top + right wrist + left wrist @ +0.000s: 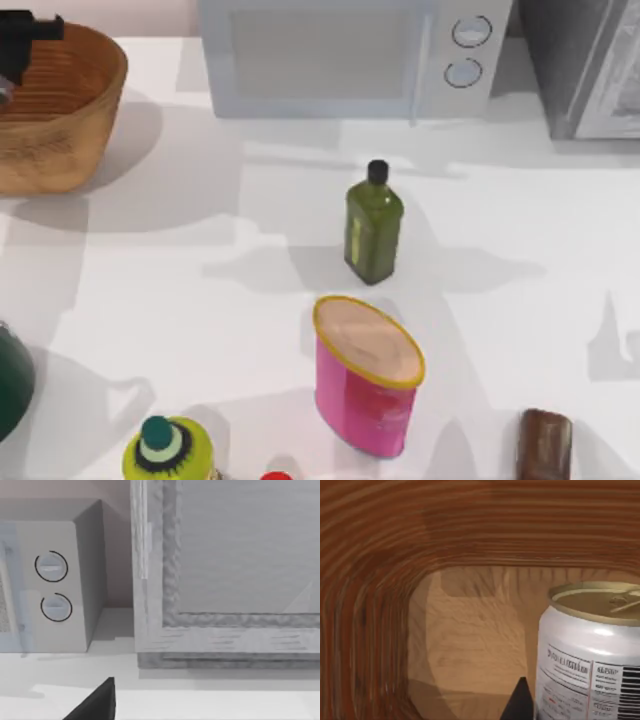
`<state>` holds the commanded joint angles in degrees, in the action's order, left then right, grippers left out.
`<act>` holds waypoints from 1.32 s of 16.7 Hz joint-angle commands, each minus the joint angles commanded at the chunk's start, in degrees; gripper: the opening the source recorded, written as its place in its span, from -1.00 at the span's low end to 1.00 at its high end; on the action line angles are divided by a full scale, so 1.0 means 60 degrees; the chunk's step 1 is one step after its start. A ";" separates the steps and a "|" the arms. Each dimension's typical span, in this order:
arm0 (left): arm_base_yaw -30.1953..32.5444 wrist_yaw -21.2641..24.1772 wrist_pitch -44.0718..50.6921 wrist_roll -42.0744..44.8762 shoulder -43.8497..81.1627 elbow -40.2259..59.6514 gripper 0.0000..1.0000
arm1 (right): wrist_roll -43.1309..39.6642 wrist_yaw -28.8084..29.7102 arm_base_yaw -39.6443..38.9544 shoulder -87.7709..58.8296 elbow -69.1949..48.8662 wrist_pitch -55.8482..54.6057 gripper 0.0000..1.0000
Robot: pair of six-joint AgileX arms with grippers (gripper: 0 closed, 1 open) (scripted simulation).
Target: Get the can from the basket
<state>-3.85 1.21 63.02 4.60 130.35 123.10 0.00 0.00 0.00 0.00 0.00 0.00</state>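
Inside the basket [385, 580], in the left wrist view, the can [590, 655] is upright at the lower right of the frame, its pale top with the pull tab facing up and its white label with barcode turned to the camera. It is held up by the left gripper above the basket's smooth floor, with the ribbed wall curving behind and around it. A single dark fingertip [519, 702] pokes up at the bottom edge, just beside the can's left flank; how wide the left gripper stands I cannot tell, since the other finger is out of frame. The can's long axis is vertical, so the fingers straddle its round side.

In the top view, the basket [75, 120] sits at the upper left of the frame, and the left gripper [22, 40] comes in over it from the left edge. This arm is clearly the nearer one.

The right arm is parked, its wrist view facing the microwave [55, 580], with one dark finger [95, 702] at the bottom; its opening I cannot tell
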 joint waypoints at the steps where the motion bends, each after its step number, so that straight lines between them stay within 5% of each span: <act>1: 0.0063 -0.0090 -0.0384 -0.0071 -0.0792 -0.0553 -1.00 | 0.0000 0.0000 0.0000 0.0000 0.0000 0.0000 1.00; 6: 0.0376 -0.0512 -0.2778 -0.0422 -0.6104 -0.4474 -1.00 | 0.0000 0.0000 0.0000 0.0000 0.0000 0.0000 1.00; 14: 0.0743 -0.0668 -0.7121 -0.0758 -1.5758 -1.3312 -1.00 | 0.0000 0.0000 0.0000 0.0000 0.0000 0.0000 1.00; 22: 0.0755 -0.0259 -1.0029 -0.0793 -2.0952 -1.9639 -1.00 | 0.0000 0.0000 0.0000 0.0000 0.0000 0.0000 1.00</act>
<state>0.68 -0.34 2.84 -0.15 4.63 5.27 0.00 0.00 0.00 0.00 0.00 0.00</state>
